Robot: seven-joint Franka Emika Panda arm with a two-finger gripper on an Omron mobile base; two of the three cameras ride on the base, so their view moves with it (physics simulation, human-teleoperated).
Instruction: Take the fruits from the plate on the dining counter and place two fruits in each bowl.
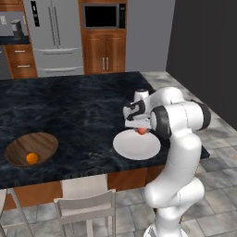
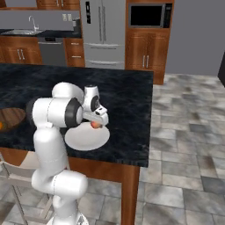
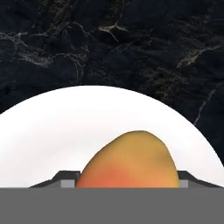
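A red-orange fruit (image 1: 141, 131) (image 2: 95, 125) (image 3: 131, 162) is held up above the white plate (image 1: 136, 147) (image 2: 85, 138) (image 3: 65, 131), near the right end of the black dining counter (image 1: 69, 106) (image 2: 123, 88). My gripper (image 1: 141, 128) (image 2: 95, 122) (image 3: 127, 183) reaches down over it. In the hand view a finger tip presses each side of the fruit, so the gripper is shut on it. Far to the left, the brown wooden bowl (image 1: 32, 147) (image 2: 11, 117) holds an orange ball (image 1: 31, 158).
Two pale chairs (image 1: 85, 199) stand against the counter's near side below the bowl and plate. The counter's right edge (image 2: 147, 118) drops to tiled floor just beyond the plate. Fridge and wooden cabinets line the far wall.
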